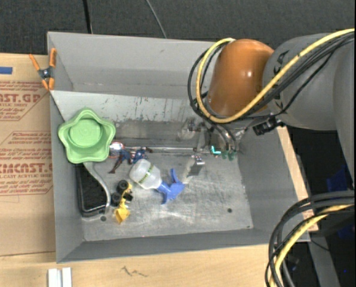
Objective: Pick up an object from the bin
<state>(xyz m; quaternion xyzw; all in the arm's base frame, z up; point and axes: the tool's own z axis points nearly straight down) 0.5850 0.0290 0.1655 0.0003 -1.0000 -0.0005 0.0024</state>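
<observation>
My gripper (217,141) hangs below the orange cover over the right middle of the bin floor, with nothing visible in it. A blue plastic piece (172,188) lies just left of and below it on the floor. Beside that, further left, is a small clear bottle-like thing (144,173) with a pale green inside. A thin metal rod (163,150) runs leftward from near the gripper to a red and blue end (124,155).
A green flower-shaped lid (86,135) sits at the bin's left side, with a long black object (89,193) below it. Small black bits (123,188) and a yellow piece (121,213) lie by the front left. The arm and cables cover the bin's right rear.
</observation>
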